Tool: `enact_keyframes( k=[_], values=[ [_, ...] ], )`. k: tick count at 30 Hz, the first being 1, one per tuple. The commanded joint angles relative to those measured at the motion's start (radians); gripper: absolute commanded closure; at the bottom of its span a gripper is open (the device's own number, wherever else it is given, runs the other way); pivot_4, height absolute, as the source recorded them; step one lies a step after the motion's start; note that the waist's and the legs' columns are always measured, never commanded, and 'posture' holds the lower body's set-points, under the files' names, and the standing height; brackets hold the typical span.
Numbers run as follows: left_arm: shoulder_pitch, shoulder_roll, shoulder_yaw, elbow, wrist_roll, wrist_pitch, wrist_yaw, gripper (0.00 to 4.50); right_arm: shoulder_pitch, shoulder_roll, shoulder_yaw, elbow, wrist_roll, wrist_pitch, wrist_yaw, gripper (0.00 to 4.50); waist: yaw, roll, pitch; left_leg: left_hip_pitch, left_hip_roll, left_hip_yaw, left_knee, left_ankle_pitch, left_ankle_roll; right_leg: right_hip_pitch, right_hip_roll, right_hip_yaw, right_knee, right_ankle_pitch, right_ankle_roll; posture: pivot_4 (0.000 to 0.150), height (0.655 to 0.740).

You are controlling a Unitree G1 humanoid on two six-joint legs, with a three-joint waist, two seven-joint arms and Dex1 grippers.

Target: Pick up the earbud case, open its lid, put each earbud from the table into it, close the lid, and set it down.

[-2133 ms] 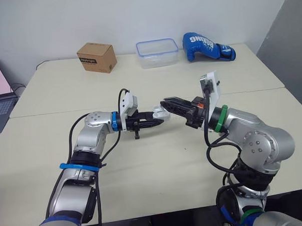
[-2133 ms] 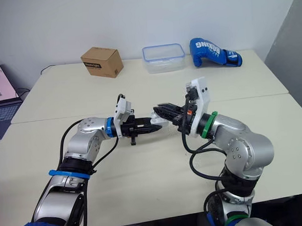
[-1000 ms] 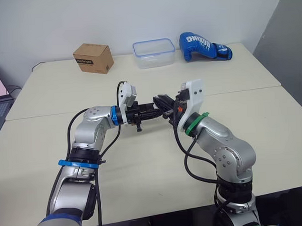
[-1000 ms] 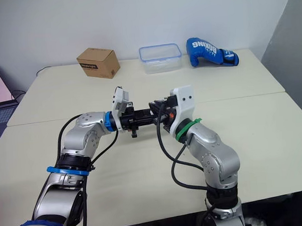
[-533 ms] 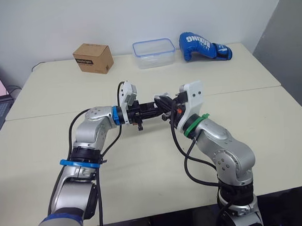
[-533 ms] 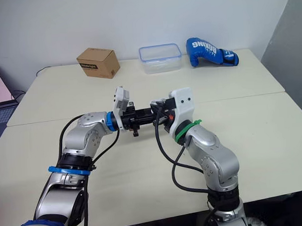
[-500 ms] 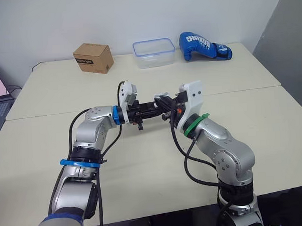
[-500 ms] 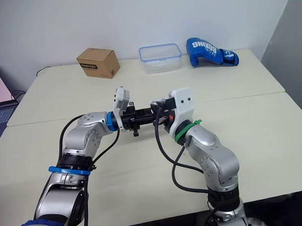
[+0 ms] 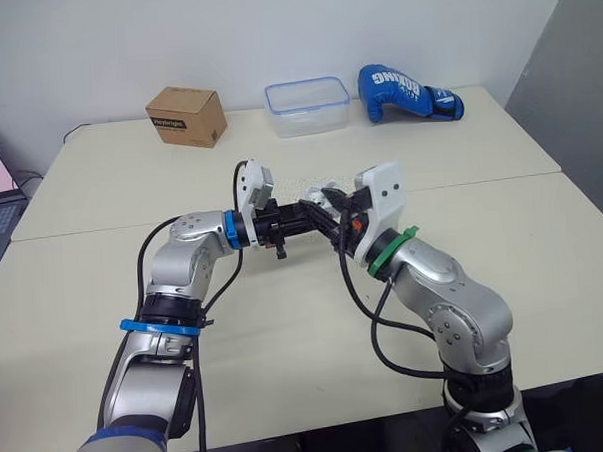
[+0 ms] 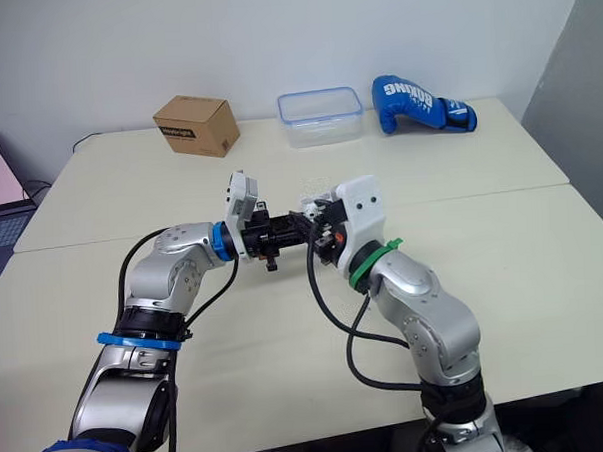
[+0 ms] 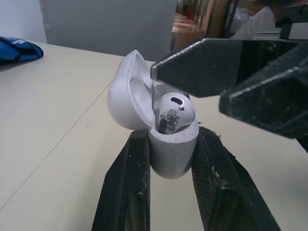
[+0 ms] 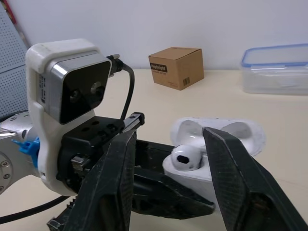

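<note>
Jaws of the left gripper (image 11: pixel 172 144) are clamped on the earbud case (image 11: pixel 169 159), held above the bench (image 9: pixel 100 185), lid (image 11: pixel 126 94) open. At the right gripper (image 12: pixel 168 137), jaws are spread around 1 earbud (image 12: pixel 186 156) seated inside. Insertion is judged underway; a clear withdrawal is called for next.

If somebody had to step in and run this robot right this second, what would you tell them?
Left gripper: shut on the earbud case, held above the table.
Right gripper: open, one finger on either side of an earbud that sits in the case.
Lid: open, tipped back.
Done: case picked up, lid opened, one earbud in.
Left: I cannot tell whether a second earbud is in the case, so check. Then close the lid and set the case down.
</note>
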Motion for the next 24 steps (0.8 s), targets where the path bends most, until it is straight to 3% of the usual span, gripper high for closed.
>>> enact_keyframes(
  k=[1, 5, 9, 15, 19, 24],
  values=[
    [-0.018, 0.011, 0.022, -0.058, -0.021, -0.028, -0.022, 3.71, 0.001, -0.04, -0.015, -0.032, 0.001, -0.028, 0.015, 2.19, 0.0, 0.0, 0.0, 0.0, 0.0, 0.0, 0.0, 0.0, 0.0, 0.0, 0.0, 0.0, 0.0, 0.0, 0.0, 0.15, 0.7307],
    [-0.011, 0.011, 0.022, -0.062, -0.021, -0.032, -0.025, 3.71, -0.001, -0.099, -0.034, -0.068, 0.04, -0.029, 0.06, 2.19, 0.0, 0.0, 0.0, 0.0, 0.0, 0.001, 0.0, 0.0, 0.0, 0.0, 0.0, 0.0, 0.0, 0.0, 0.0, 0.15, 0.7307],
    [0.004, 0.017, 0.019, -0.063, -0.014, -0.048, -0.04, 3.71, -0.024, -0.213, -0.13, -0.164, 0.261, 0.087, 0.227, 2.19, 0.0, 0.0, 0.0, 0.0, 0.0, 0.001, 0.0, 0.0, 0.0, 0.001, 0.0, 0.0, -0.001, 0.0, 0.0, 0.15, 0.7307],
    [0.017, 0.034, 0.017, -0.048, -0.017, -0.06, -0.08, 3.71, -0.124, -0.589, -0.286, -0.136, 0.542, 0.204, 0.538, 2.19, 0.003, 0.0, 0.0, 0.0, 0.0, 0.001, 0.0, 0.0, 0.0, 0.002, 0.0, -0.001, -0.002, 0.0, 0.0, 0.15, 0.7307],
    [0.023, 0.037, 0.015, -0.056, -0.025, -0.054, -0.1, 3.71, -0.183, -0.852, -0.194, 0.006, 0.463, 0.175, 0.704, 2.19, 0.005, 0.0, 0.0, 0.0, 0.0, 0.001, 0.0, 0.0, 0.001, 0.003, 0.0, -0.001, -0.002, 0.0, 0.0, 0.15, 0.7307],
    [0.056, 0.052, 0.017, -0.097, -0.047, -0.042, -0.137, 3.71, -0.214, -1.039, 0.061, 0.223, 0.174, -0.041, 0.866, 2.19, 0.002, -0.001, 0.0, 0.0, 0.0, 0.004, 0.0, 0.0, 0.001, 0.002, 0.0, 0.0, -0.002, 0.0, 0.0, 0.15, 0.7307]
  ],
)
